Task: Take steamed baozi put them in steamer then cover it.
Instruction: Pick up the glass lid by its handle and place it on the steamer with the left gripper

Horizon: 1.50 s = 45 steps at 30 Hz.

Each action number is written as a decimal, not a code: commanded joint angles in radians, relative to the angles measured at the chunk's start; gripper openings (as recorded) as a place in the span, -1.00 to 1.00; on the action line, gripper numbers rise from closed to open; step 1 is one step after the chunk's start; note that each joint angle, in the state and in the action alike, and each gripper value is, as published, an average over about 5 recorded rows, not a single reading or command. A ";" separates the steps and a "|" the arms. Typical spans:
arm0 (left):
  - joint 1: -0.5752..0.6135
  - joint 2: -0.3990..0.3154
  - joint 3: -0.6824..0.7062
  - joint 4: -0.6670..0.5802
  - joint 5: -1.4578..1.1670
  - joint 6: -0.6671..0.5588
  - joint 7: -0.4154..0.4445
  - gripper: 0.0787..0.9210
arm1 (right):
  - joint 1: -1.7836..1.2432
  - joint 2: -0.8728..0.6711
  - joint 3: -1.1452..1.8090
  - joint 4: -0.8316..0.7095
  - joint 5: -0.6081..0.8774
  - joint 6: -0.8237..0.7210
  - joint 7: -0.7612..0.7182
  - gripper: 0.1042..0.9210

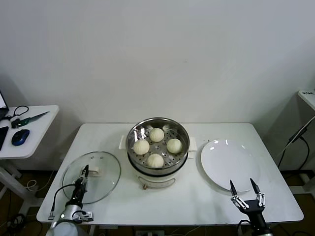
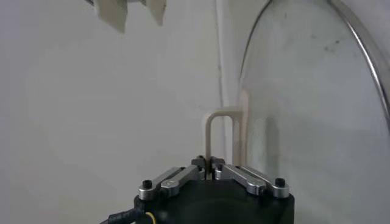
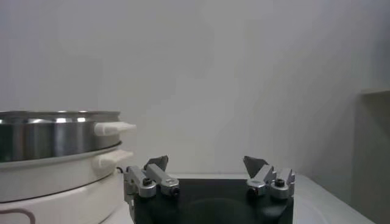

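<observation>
The steamer [image 1: 158,178] stands at the table's middle with four baozi [image 1: 156,134] on its perforated tray, uncovered. It also shows in the right wrist view [image 3: 55,137]. The glass cover [image 1: 106,179] lies on the table to the steamer's left. My left gripper [image 1: 85,172] is over the cover and shut on its white handle [image 1: 94,172]. The left wrist view shows the gripper [image 2: 210,161] pinching one leg of the handle [image 2: 220,115], with the glass cover [image 2: 317,122] beyond. My right gripper [image 1: 244,187] is open and empty near the front right edge; it also shows in the right wrist view [image 3: 205,163].
A flat white plate [image 1: 226,162] lies right of the steamer, just behind my right gripper. A side table [image 1: 34,145] at the far left holds a blue mouse [image 1: 19,136] and cables. A white wall is behind the table.
</observation>
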 commanded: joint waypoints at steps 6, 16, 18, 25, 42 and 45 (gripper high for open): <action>0.022 0.017 -0.001 -0.136 -0.113 0.016 0.050 -0.87 | -0.002 0.007 0.014 0.032 -0.059 -0.051 0.059 0.76; 0.050 0.184 -0.045 -0.535 -0.419 0.247 0.322 -0.87 | 0.003 0.017 0.014 0.029 -0.127 -0.078 0.107 0.76; 0.039 0.226 -0.052 -0.601 -0.437 0.299 0.374 -0.87 | 0.006 0.018 0.011 0.025 -0.130 -0.082 0.110 0.76; -0.046 0.289 0.047 -0.738 -0.392 0.480 0.462 -0.87 | 0.025 0.016 -0.002 0.007 -0.136 -0.084 0.115 0.76; -0.337 -0.078 0.635 -0.696 0.095 0.729 0.714 -0.87 | 0.055 -0.011 -0.025 -0.019 -0.126 -0.059 0.122 0.76; -0.348 -0.162 0.676 -0.633 0.152 0.727 0.718 -0.87 | 0.054 -0.014 -0.025 -0.020 -0.122 -0.054 0.123 0.76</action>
